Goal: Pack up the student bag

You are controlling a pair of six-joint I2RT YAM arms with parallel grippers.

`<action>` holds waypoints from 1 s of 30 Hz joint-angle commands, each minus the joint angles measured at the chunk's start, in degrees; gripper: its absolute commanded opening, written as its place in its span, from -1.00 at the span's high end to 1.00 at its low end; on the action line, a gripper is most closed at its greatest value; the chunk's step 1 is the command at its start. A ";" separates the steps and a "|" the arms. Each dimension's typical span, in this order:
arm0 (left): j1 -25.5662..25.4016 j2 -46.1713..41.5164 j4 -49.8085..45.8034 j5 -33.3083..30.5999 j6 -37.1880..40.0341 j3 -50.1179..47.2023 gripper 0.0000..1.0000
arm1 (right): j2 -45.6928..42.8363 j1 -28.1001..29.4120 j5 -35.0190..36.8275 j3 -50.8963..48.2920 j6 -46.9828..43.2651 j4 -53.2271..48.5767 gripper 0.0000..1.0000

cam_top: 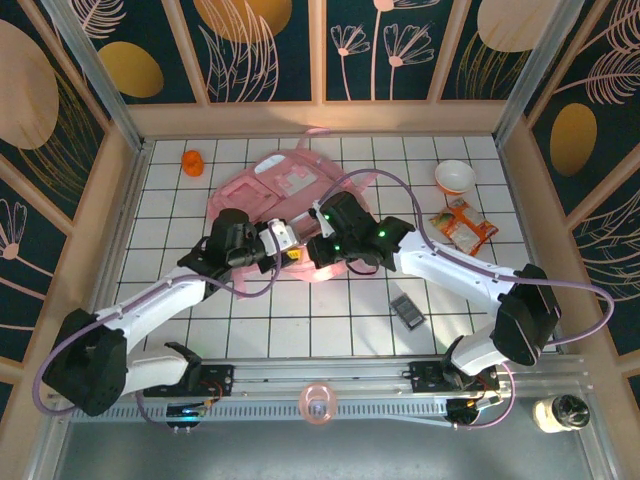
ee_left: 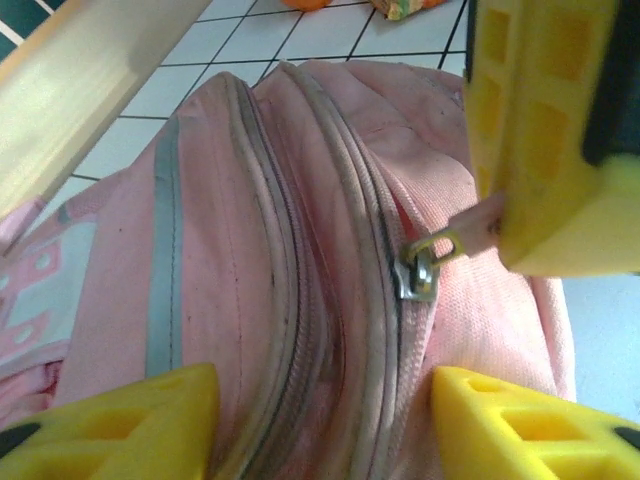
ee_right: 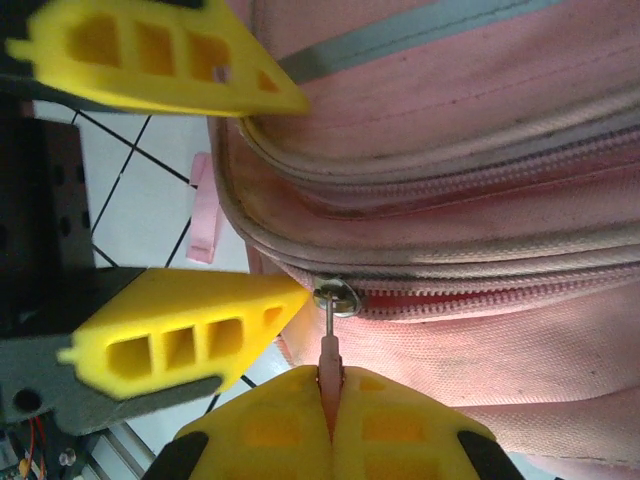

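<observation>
Nearest the lens from the left wrist: left gripper (ee_left: 320, 400), jaws apart, straddling the zippered ridge of the student bag (ee_left: 250, 250), likely to brace the soft cloth against a tug. Cannot tell whether already pressing the fabric. Just ahead and right of those fingertips: zipper pull (ee_left: 478, 225), its tab pinched by the right gripper (ee_left: 520, 240), with the zipper seemingly a little parted beside the slider.

From the right wrist: right gripper (ee_right: 330, 385) pressed together on the zipper pull (ee_right: 328, 350), slider just beyond the tips. Gripped there, presumably, to run the zipper along and open the compartment for packing. Left of it, left gripper (ee_right: 300, 195) spread across the bag's (ee_right: 450, 150) edge, lower fingertip nearly touching the slider.

From above: left gripper (cam_top: 290, 250) and right gripper (cam_top: 318, 255) meeting at the near edge of the student bag (cam_top: 280, 180), lying on the tiled table (cam_top: 330, 310) directly ahead of both. Well off to the right of the right gripper: bowl (cam_top: 455, 177) and snack packet (cam_top: 463, 228), perhaps waiting to go in. By the look of it, early in the task.
</observation>
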 commanded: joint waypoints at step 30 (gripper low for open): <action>-1.21 -2.38 5.17 7.53 -1.52 0.92 1.00 | 0.10 -4.40 -3.66 -7.23 4.20 11.66 0.55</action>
